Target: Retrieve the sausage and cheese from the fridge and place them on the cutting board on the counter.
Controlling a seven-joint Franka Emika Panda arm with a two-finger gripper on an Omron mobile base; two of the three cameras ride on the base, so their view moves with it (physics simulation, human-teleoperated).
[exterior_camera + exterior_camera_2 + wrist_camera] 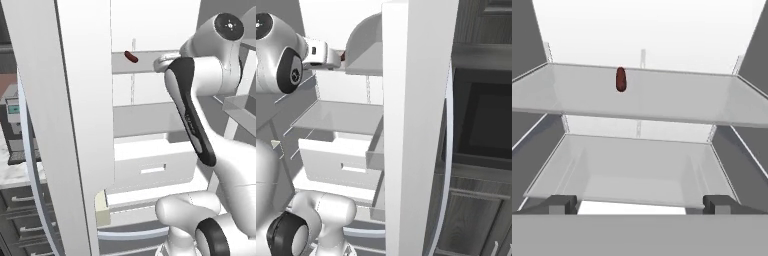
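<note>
Where shelf widens, sausage alone

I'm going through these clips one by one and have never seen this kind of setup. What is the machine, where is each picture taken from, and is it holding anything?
It is a rendered kitchen. The white jointed machine is a robot arm on a base that can drive, reaching into an open fridge with white shelves. Two pictures come from cameras on the base, behind the arm on its left and right. The third comes from a camera on the hand, looking along the gripper, whose two dark fingertips stand wide apart with nothing between them, so nothing is held. A small dark red sausage lies on the upper shelf, ahead of the gripper and apart from it.
</note>
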